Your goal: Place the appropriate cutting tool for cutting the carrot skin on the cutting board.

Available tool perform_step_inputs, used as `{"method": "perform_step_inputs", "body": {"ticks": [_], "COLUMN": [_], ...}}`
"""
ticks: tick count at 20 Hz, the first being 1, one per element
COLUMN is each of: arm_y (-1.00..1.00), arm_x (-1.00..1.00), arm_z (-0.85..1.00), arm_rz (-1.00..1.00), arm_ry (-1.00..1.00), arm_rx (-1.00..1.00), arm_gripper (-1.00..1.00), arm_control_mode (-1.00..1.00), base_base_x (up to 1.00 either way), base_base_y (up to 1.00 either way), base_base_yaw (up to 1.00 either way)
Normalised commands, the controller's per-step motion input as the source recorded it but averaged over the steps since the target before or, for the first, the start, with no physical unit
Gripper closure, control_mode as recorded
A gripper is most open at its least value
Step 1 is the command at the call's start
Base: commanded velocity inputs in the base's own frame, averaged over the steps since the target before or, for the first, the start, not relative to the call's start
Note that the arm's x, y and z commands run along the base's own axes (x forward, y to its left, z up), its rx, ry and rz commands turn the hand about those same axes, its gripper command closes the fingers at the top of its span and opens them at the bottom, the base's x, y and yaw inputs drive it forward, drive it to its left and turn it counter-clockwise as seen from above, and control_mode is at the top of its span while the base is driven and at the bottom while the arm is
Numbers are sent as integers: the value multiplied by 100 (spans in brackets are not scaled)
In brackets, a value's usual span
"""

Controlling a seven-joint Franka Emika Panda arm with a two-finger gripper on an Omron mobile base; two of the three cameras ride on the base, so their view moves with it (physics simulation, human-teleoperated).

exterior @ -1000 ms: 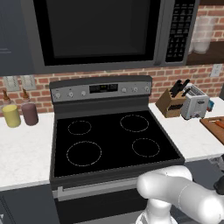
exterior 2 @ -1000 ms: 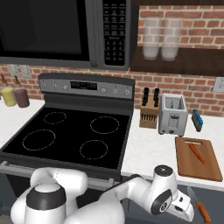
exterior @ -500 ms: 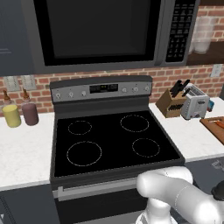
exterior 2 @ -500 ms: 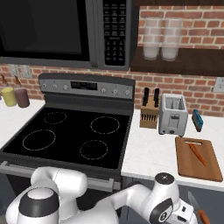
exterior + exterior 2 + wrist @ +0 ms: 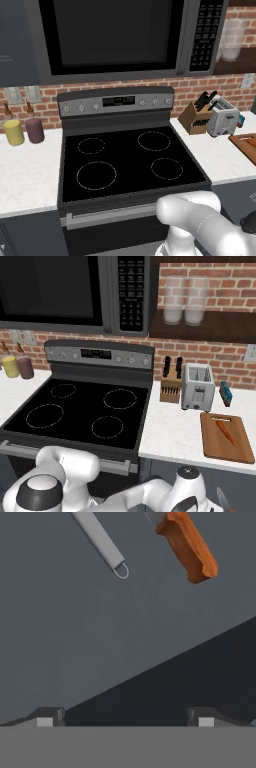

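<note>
On the cutting board (image 5: 226,437), at the right of the worktop (image 5: 172,431), lies the carrot (image 5: 225,432). Ahead of the pincer (image 5: 122,719) — jaws wide apart, holding nothing — lie an orange-handled tool (image 5: 187,546) and a grey metal handle (image 5: 101,542) on a grey surface.

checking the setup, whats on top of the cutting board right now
One thing: the carrot lies on the cutting board, slanted, near its middle. No cutting tool is on it. In the left base view only a corner of the board shows, so its far part is cut off there.
</note>
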Motion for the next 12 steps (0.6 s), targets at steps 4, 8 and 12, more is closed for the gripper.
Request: {"method": "perform_step_inputs", "body": {"ticks": [4,8,12], "arm_y": [-7,-11,-10], "arm_x": [-67,-49,-2], "arm_z": [-23,-12,27], "arm_rz": [0,0,0], "arm_ry": [8,9,7], "arm_rx": [0,0,2], "arm_gripper": [-100,-100,-100], "arm_control_mode": [-100,-100,-100], "base_base_x": [0,0,0], "base_base_y": [0,0,0], "base_base_yaw": [0,0,0]}}
